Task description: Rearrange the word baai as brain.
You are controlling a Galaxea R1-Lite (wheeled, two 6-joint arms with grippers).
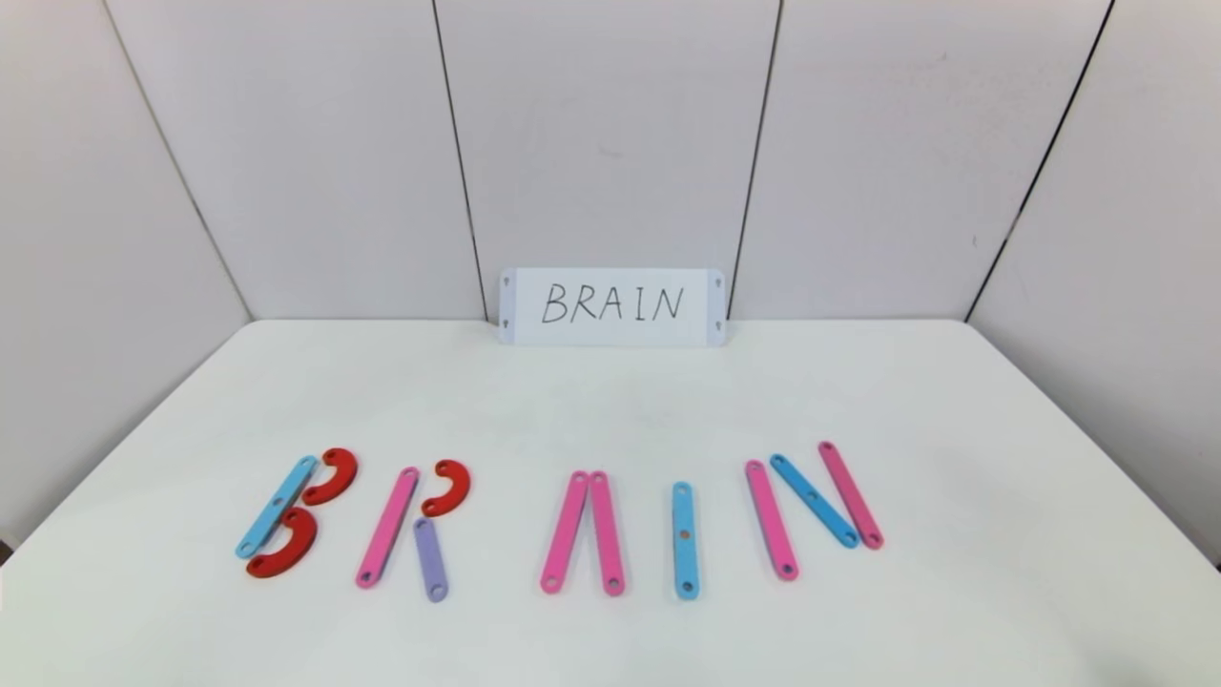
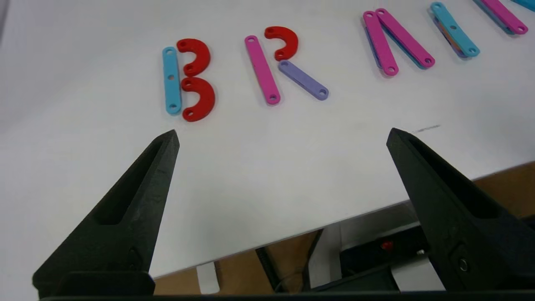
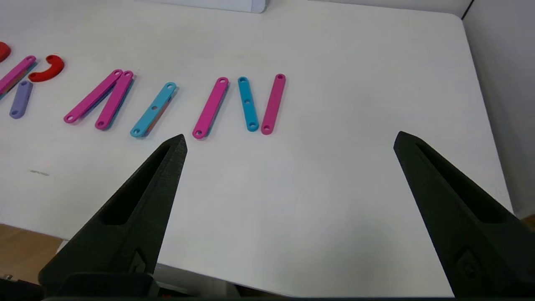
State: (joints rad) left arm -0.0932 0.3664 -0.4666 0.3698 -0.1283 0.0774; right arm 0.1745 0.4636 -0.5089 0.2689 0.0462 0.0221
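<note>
The five letters already lie in a row across the table (image 1: pixel 610 401), reading as the card (image 1: pixel 611 305) does, so the task looks finished or nearly so. Both pincers hang back over the near table edge, out of the head view, each with its jaws wide apart and holding nothing.

Ahead of the left pincer (image 2: pixel 283 136) lie the B (image 2: pixel 188 80) and the R (image 2: pixel 284 62); the B's blue strip (image 2: pixel 171 80) runs lengthwise away from the pincer, with two red arcs touching it. The R's purple strip (image 2: pixel 304 80) slants off beside the pink upright.

Ahead of the right pincer (image 3: pixel 289 140) lies the N (image 3: pixel 246 104), its three strips pointing away from the pincer, the blue diagonal between two pinks. The I (image 3: pixel 153 109) and the A (image 3: pixel 100 99) sit further toward the left arm.

If any touch-up remains, I judge it would be the A, which has no crossbar; it lies roughly midway, slightly nearer the left pincer, its long strips running fore-and-aft.
</note>
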